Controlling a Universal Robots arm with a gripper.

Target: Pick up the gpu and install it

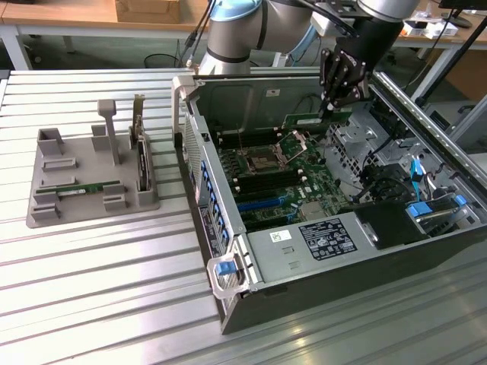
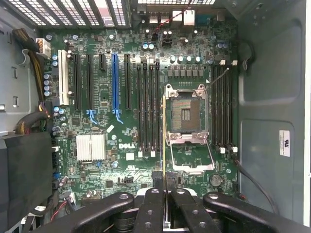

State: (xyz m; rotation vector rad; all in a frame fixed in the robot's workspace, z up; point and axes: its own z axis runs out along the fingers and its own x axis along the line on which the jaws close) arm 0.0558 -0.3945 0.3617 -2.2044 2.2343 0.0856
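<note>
- Hand (image 1: 330,105): closed on a green memory stick, gripping its upper long edge about mid-length. In the wrist view the fingers (image 2: 153,199) meet on the board's thin edge.
- Memory stick, position: held level and on edge inside the open computer case (image 1: 304,266), over the motherboard (image 1: 297,190), alongside the CPU socket (image 2: 187,114) and the bank of black slots. Whether its lower edge touches a slot cannot be told.
- Memory stick, handling (judged): light, stiff and thin. It is fragile at the contact edge and at its mounted chips, and the faces are smooth enough to slip or tilt in a narrow grip. It is best held on the upper edge near the middle, clear of the contacts.
- Fixture tray (image 1: 46,217): grey, well apart on the exterior view's left. It carries a second green stick (image 1: 87,187) lying flat and an upright dark card (image 1: 141,163).
- Desk (image 1: 114,304): ribbed metal slats, pale and reflective. Both case and tray rest on it.
- Room: wooden benches along the far side, with cables hanging behind the arm.
</note>
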